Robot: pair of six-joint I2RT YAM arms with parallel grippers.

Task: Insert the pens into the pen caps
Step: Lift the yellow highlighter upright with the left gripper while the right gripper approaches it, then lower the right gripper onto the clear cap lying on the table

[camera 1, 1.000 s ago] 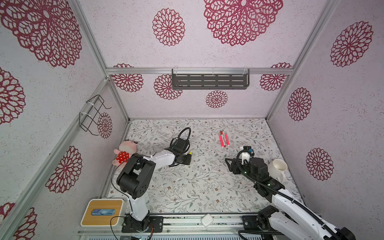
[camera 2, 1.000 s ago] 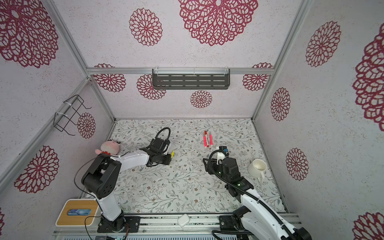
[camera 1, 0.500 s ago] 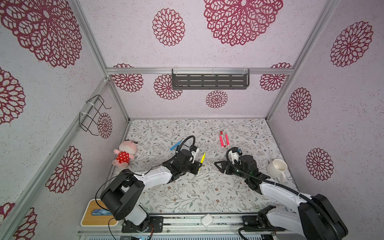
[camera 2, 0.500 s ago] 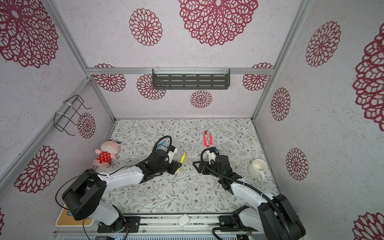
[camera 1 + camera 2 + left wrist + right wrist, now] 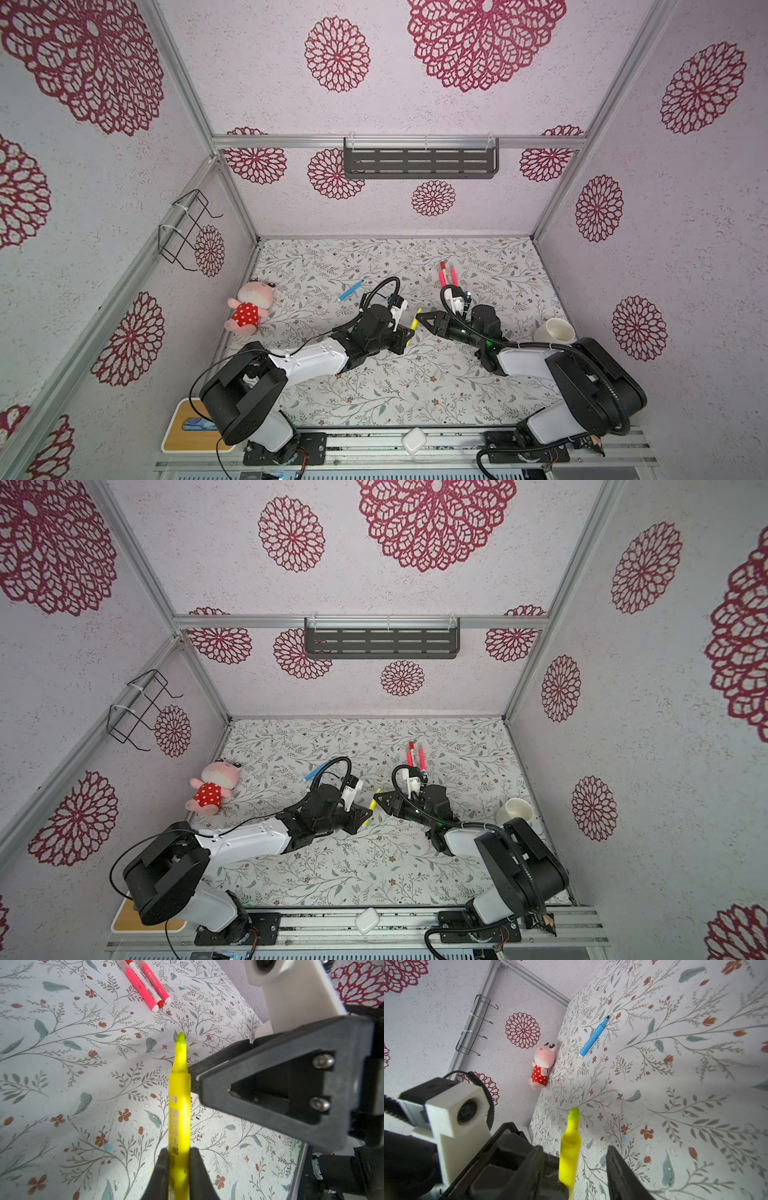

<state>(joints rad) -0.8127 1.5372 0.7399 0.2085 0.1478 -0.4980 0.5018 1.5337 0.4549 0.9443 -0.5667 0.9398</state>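
Right jaws now nearer, half-open around tip of yellow pen (image 5: 179, 1105); left jaws tight on its barrel.

Plush toy (image 5: 249, 308), white mug (image 5: 555, 331) — dark wall shelf (image 5: 419, 160)

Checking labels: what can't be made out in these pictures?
Yellow plastic marker pen: rear end cut off by left wrist view's edge, inside left tool.
Tiny see-through plastic pen cap: faint in left wrist view, too small in both top views.
Right tool: pen contact lost against left tool's black body, right wrist view.
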